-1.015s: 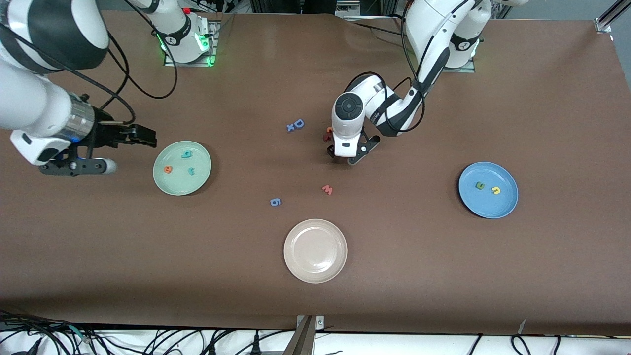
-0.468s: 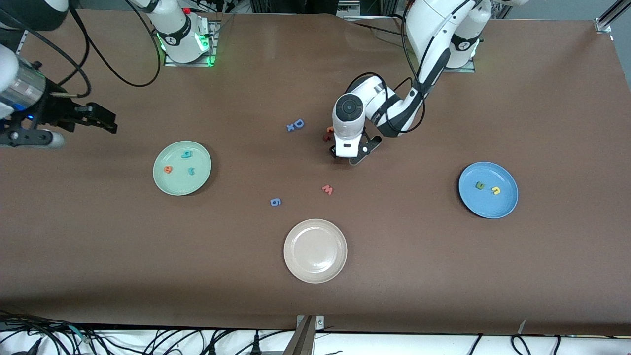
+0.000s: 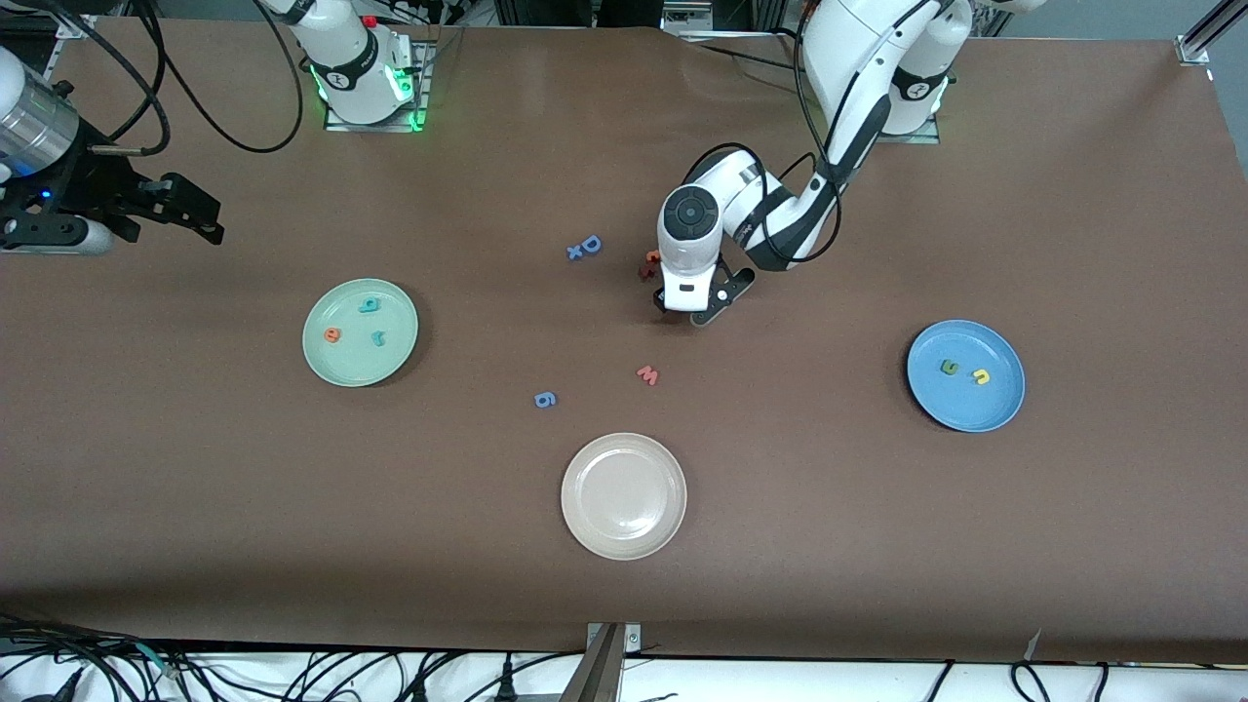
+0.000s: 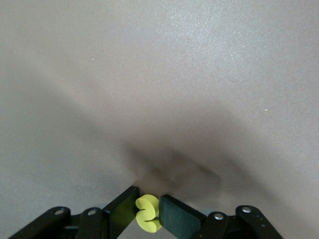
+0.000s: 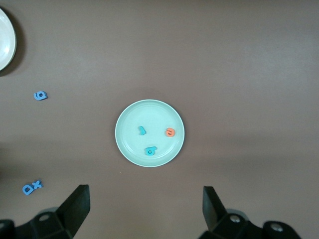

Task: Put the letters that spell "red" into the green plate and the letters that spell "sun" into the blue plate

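Yellow "s" (image 4: 148, 220) pinched in left gripper (image 4: 148, 215) on counter (image 3: 877, 546) (mid); right gripper (image 5: 144, 209) spread, waiting up over its end of counter

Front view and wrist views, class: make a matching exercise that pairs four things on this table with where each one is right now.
Things:
1. orange "e"
2. dark green "u"
3. yellow "s"
4. salmon-red "w"

Places:
A. between the left gripper's fingers
B. in the green plate
C. on the bare table
D. in the blue plate

Pairs: 1-B, 2-D, 3-A, 4-C
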Robot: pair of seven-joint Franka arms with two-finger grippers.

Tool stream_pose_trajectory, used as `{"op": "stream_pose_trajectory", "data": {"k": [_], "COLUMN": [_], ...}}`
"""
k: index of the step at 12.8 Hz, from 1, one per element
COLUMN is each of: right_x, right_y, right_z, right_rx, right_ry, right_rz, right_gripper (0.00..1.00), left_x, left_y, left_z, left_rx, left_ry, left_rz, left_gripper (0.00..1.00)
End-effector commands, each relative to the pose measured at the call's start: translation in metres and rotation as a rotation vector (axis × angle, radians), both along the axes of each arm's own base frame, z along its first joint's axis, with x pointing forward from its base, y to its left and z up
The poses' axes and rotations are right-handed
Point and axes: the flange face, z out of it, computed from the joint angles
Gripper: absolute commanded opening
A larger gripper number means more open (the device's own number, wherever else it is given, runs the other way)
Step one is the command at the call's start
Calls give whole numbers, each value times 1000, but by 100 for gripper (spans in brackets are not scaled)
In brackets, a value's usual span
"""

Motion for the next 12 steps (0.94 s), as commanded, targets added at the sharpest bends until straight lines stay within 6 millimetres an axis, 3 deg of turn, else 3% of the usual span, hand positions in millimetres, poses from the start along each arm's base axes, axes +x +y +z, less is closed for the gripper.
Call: {"op": "stream_pose_trajectory", "data": {"k": [1,4,8,12], "right_x": [-5,-4,-2,-3], "right_y": [-4,-18,-19,-19], "right_z": [1,0,-2,-3], "right_rx": [-13,-6,-9,-9], "right_ry": [-19,-12,-9,-4], "right_rz": [0,-23,-23,-22], "right_gripper": [100,100,100,100], "left_x": [1,5,11,51], "left_y": [3,6,11,65], "left_z": [-6,-1,6,60], "left_rx": [15,16,11,26], "left_ry": [-19,-22,-27,2], "left_rz": [-14,-10,-22,-110], "left_gripper": [13,12,9,5]}}
